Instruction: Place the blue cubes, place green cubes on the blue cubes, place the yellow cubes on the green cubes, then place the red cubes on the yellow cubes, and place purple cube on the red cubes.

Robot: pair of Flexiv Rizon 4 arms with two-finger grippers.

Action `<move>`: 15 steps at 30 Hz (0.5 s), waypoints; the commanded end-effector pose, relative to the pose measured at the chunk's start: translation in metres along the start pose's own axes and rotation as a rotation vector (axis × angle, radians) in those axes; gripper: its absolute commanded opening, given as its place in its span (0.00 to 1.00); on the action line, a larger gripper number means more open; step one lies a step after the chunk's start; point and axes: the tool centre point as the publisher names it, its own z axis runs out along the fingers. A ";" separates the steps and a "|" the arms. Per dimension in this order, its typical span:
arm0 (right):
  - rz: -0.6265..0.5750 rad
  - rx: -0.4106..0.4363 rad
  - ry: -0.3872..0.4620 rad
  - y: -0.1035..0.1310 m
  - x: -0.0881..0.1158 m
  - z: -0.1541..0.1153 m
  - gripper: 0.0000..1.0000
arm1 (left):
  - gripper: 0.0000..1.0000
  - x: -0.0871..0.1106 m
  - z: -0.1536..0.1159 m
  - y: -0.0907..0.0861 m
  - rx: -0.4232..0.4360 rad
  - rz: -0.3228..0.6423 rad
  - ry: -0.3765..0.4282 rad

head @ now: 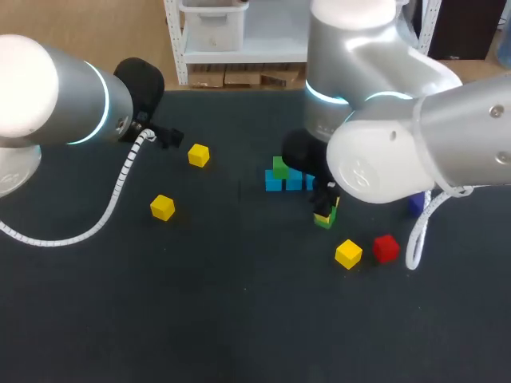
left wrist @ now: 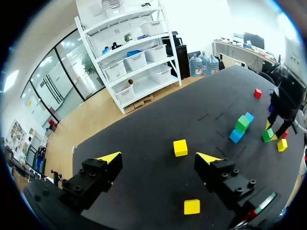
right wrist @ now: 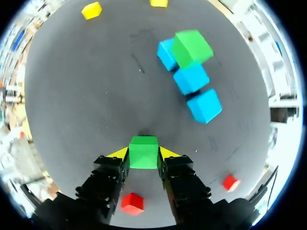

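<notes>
Green is the colour of the cube [right wrist: 143, 152] clamped between the yellow tips of the right tool [right wrist: 143, 154], which are closed on two opposite flat faces. The cube is judged to be light, rigid and smooth-sided, so a modest squeeze should be enough. A hold centred on parallel faces, as seen here, is judged best, since an off-centre hold could let it twist. Whether it rests on the desk [right wrist: 86, 96] or hangs just above it cannot be told.

Ahead of this tool a row of three blue cubes [right wrist: 191, 79] is laid on the desk, with small gaps between them. A second green cube [right wrist: 192, 48] is already set across the two far cubes of the row, and only the nearest blue top is left bare. Two red cubes [right wrist: 132, 202] are seen near the tool's body.

The left tool [left wrist: 160, 160] is held wide apart and grips nothing. A yellow cube [left wrist: 180, 147] lies just ahead of its fingers, untouched, and another [left wrist: 192, 206] lies under it.
</notes>
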 end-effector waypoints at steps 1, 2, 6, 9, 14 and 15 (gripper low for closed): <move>-0.075 0.014 -0.006 -0.004 0.009 -0.018 0.00 | 1.00 0.000 0.000 0.001 0.004 0.002 0.001; -0.093 0.006 -0.008 -0.007 0.012 -0.023 0.00 | 1.00 0.000 0.000 0.001 0.004 0.002 0.001; -0.157 0.002 -0.042 -0.018 0.022 -0.049 0.00 | 1.00 0.000 0.000 0.001 0.004 0.002 0.001; -0.185 0.029 -0.034 -0.025 0.024 -0.065 0.00 | 1.00 0.000 0.000 0.001 0.004 0.002 0.001; -0.243 0.036 -0.052 -0.033 0.016 -0.076 0.00 | 1.00 0.000 0.000 0.001 0.004 0.002 0.001; -0.262 0.039 -0.047 -0.034 0.013 -0.078 0.00 | 1.00 0.000 0.000 0.001 0.004 0.002 0.001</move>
